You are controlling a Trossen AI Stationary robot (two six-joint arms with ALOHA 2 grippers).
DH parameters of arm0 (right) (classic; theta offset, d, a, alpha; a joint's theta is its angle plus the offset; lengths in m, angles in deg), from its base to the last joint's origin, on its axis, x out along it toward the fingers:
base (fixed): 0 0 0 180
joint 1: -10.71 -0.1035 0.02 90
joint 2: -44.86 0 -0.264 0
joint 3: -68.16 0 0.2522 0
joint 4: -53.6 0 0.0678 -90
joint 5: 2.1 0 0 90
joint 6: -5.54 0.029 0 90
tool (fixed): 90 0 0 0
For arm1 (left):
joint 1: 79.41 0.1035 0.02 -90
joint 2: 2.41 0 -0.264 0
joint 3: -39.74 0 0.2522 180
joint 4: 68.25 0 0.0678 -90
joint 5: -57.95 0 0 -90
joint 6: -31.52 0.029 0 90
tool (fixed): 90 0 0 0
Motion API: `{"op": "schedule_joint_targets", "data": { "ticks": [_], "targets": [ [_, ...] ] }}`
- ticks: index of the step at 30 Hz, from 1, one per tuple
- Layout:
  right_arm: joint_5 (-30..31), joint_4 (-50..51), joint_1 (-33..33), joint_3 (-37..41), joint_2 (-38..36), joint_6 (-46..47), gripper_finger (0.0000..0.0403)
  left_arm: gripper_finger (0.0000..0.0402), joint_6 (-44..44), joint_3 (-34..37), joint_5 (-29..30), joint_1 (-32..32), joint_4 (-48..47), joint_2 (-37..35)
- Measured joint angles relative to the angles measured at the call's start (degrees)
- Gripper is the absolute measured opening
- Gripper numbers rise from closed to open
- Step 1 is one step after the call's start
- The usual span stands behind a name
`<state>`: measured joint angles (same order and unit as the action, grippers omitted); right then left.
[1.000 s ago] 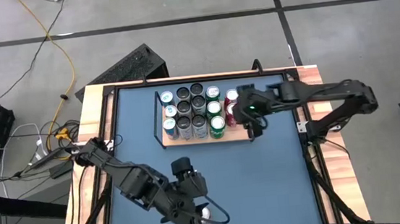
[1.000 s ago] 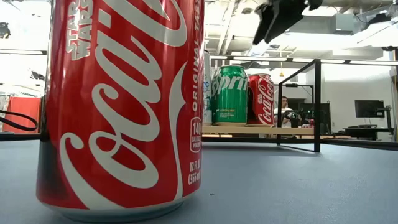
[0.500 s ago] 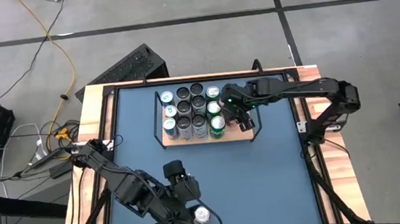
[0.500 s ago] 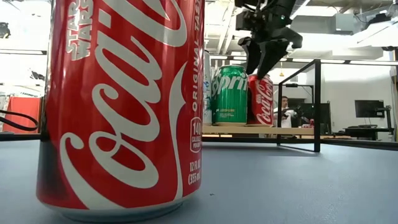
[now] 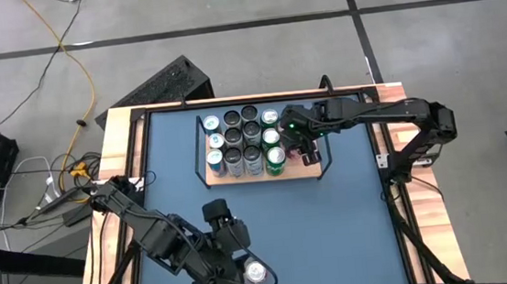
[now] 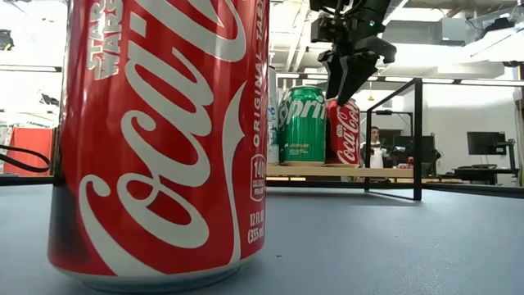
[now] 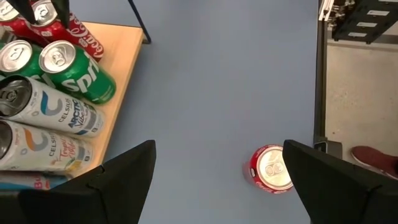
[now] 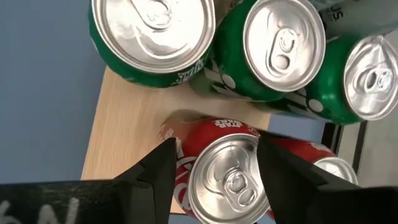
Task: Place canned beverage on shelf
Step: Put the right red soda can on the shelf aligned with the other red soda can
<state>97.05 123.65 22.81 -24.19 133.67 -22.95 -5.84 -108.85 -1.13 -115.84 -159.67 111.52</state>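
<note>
A red Coca-Cola can stands upright on the blue table near its front edge and looms large in the low view. My left gripper hangs open above and beside it, apart from it. The shelf, a light-wood board in a black wire frame, carries several cans. My right gripper points down over a red can at the shelf's right end, one finger on each side of the can's top, with a gap between the fingers. My right gripper comes from above, slanting down, with its fingers standing either side of the red can's top rim. The can stands upright on the shelf board. Whether the fingers touch the can I cannot tell.
Green Sprite cans and white Celsius cans crowd the shelf to the left of the red can. The frame's black upright rises at the shelf's right end. Bare blue table lies between shelf and front edge. A person sits far behind.
My right gripper has gone toward the table's left edge and down, from beside the shelf's right rail to over the red can on the shelf. Its fingers have come somewhat closer together around the can's top. The can has stayed upright in place.
</note>
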Motion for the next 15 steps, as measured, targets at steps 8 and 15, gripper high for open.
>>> {"op": "schedule_joint_targets", "data": {
  "ticks": [8, 15],
  "targets": [
    [0.2, -0.2, 0.0, 0.0, 0.0, 0.9, 0.0207, 0.0336, -0.2, 0.0, 1.1, 0.0, 0.8, 0.0],
    [0.8, 0.0, 0.1, -1.2, 0.0, 2.2, 0.0207, 0.0336, -0.5, 0.0, 1.5, 0.0, 1.6, 0.0]
  ]
}}
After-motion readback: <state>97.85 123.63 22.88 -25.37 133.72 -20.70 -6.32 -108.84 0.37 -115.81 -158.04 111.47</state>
